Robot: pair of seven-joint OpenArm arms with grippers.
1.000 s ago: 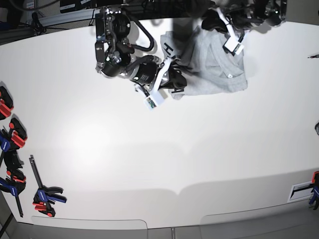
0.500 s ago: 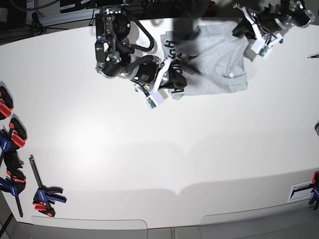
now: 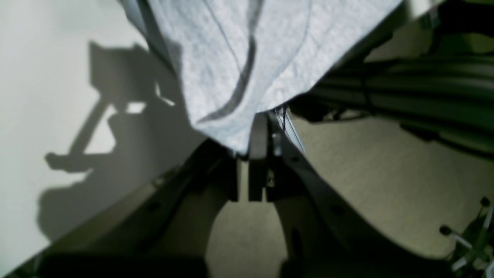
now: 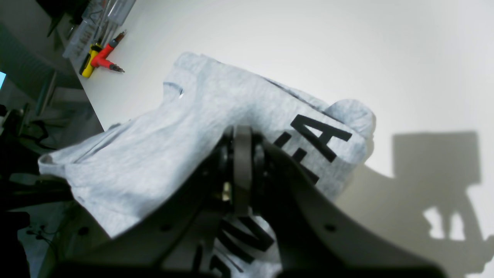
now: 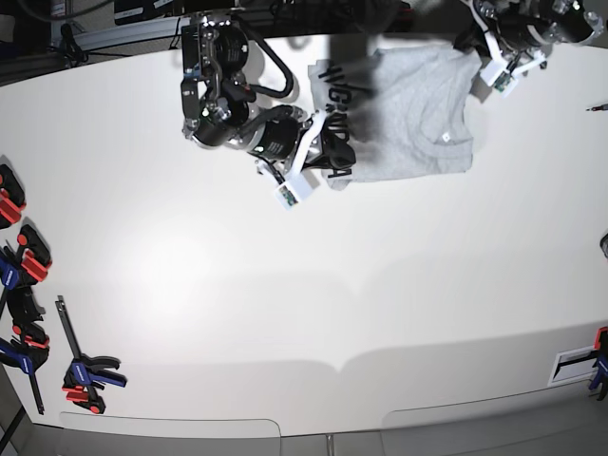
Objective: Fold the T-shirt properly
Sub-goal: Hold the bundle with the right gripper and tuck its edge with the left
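There is one T-shirt (image 5: 408, 119), light grey, and two grippers work on it. It lies at the far edge of the white table (image 5: 313, 275), stretched between the two arms, with black letters visible on its part near the right arm.

The right gripper (image 4: 241, 154) is clenched on the cloth: in the right wrist view its jaws are pressed together and the grey fabric with the letters goes over and around them. In the base view this gripper (image 5: 328, 152) sits at the side of the T-shirt with the letters, held up above the table.

The left gripper (image 3: 256, 154) is also clenched: in the left wrist view a corner of the plain grey cloth (image 3: 247, 65) hangs down into the tips of its jaws and is pinched there, above the table edge and the floor. In the base view it (image 5: 480, 47) holds the opposite far corner of the T-shirt.

At the table's edges I count several red and blue clamps (image 5: 85, 375) on one side and one more (image 5: 598, 356) on the other. In the right wrist view, one red and one yellow tool (image 4: 101, 58) lie near the far table edge.
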